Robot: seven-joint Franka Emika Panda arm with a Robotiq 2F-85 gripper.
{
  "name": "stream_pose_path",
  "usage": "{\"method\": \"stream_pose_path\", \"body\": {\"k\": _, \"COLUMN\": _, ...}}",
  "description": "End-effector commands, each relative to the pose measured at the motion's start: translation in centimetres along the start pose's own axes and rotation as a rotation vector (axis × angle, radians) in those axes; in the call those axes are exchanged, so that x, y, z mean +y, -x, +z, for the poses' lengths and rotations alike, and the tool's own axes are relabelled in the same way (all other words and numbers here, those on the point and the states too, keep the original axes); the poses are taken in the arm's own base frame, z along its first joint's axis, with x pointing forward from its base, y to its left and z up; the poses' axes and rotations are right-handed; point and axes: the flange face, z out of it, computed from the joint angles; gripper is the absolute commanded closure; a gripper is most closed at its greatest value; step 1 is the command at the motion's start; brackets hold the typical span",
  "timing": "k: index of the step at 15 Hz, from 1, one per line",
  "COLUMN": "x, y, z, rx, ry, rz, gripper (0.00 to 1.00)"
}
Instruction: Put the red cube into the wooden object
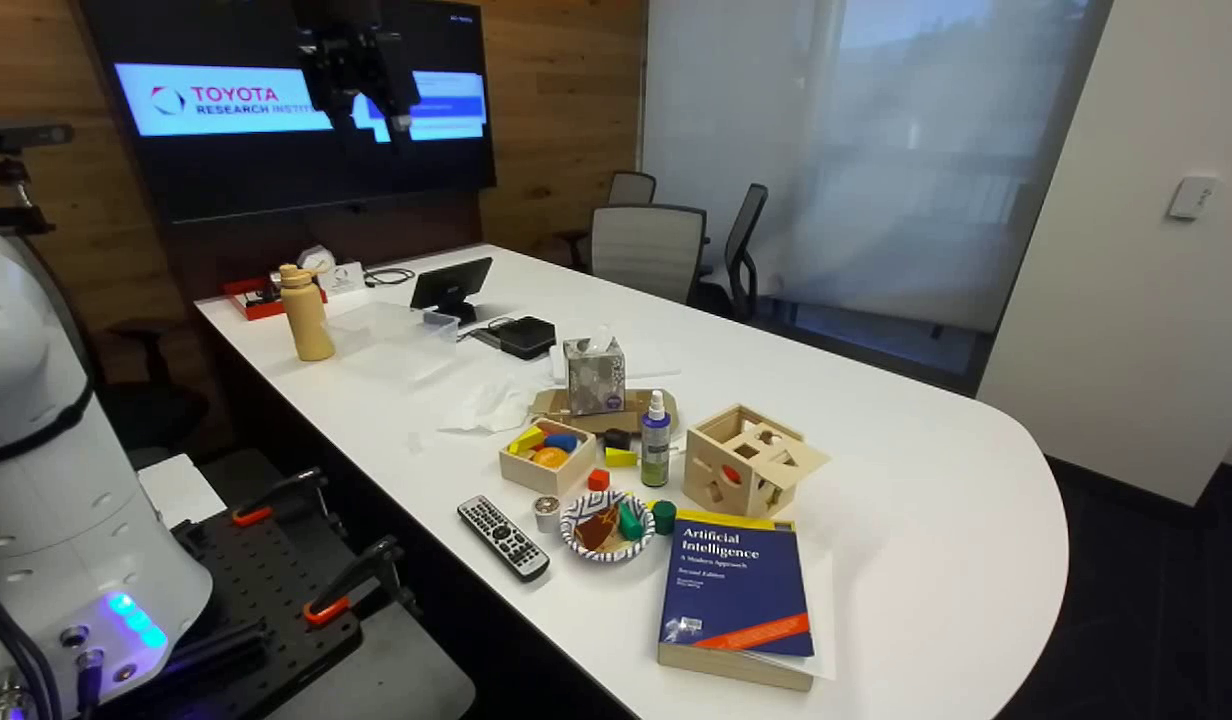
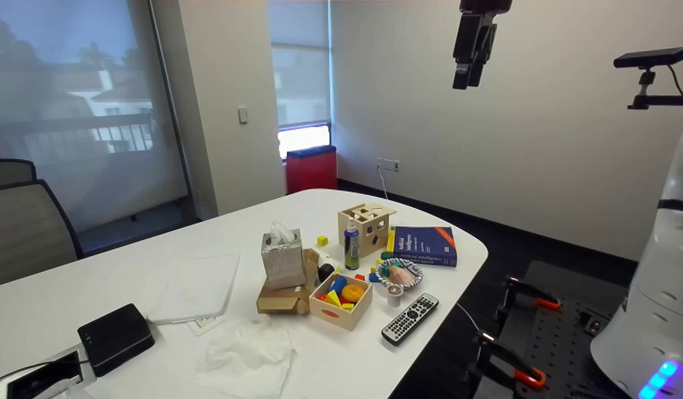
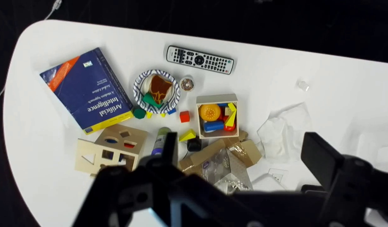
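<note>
The red cube point(image 1: 599, 480) lies on the white table between the patterned bowl and the small open block tray. It also shows in an exterior view point(image 2: 359, 277) and in the wrist view point(image 3: 185, 116). The wooden object point(image 1: 701, 470) is a pale box with shaped holes, its lid sticking out askew; it also shows in an exterior view point(image 2: 365, 246) and in the wrist view point(image 3: 135, 135). Something red shows through one of its holes. My gripper point(image 3: 241, 142) is open and empty, high above the table. It shows in both exterior views point(image 1: 371, 122) point(image 2: 467, 83).
A spray bottle point(image 1: 655, 445) stands beside the wooden box. Around the cube are the block tray point(image 3: 218, 134), a patterned bowl point(image 3: 138, 86), a small cup point(image 3: 187, 84) and a yellow wedge point(image 3: 187, 135). A thick book point(image 3: 87, 85), remote point(image 3: 200, 60) and tissue box point(image 2: 283, 263) lie further out.
</note>
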Motion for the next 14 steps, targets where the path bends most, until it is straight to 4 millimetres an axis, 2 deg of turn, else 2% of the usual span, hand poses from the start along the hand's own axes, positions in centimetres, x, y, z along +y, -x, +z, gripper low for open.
{"method": "stream_pose_path", "body": {"k": 1, "x": 4.2, "y": -4.0, "z": 3.9, "rx": 0.038, "ry": 0.004, "rz": -0.029, "gripper": 0.0}}
{"method": "stream_pose_path", "body": {"k": 4, "x": 8.4, "y": -7.1, "z": 8.9, "rx": 0.087, "ry": -0.025, "rz": -0.032, "gripper": 0.0}}
{"method": "stream_pose_path", "body": {"k": 8, "x": 12.3, "y": -10.2, "z": 17.7, "rx": 0.097, "ry": -0.098, "rz": -0.043, "gripper": 0.0}}
{"method": "stream_pose_path", "body": {"k": 10, "x": 12.7, "y": -11.4, "z": 22.5, "rx": 0.072, "ry": -0.153, "rz": -0.049, "gripper": 0.0}}
{"method": "stream_pose_path", "body": {"k": 14, "x": 11.9, "y": -13.2, "z": 30.9, "rx": -0.005, "ry": -0.239, "rz": -0.051, "gripper": 0.0}}
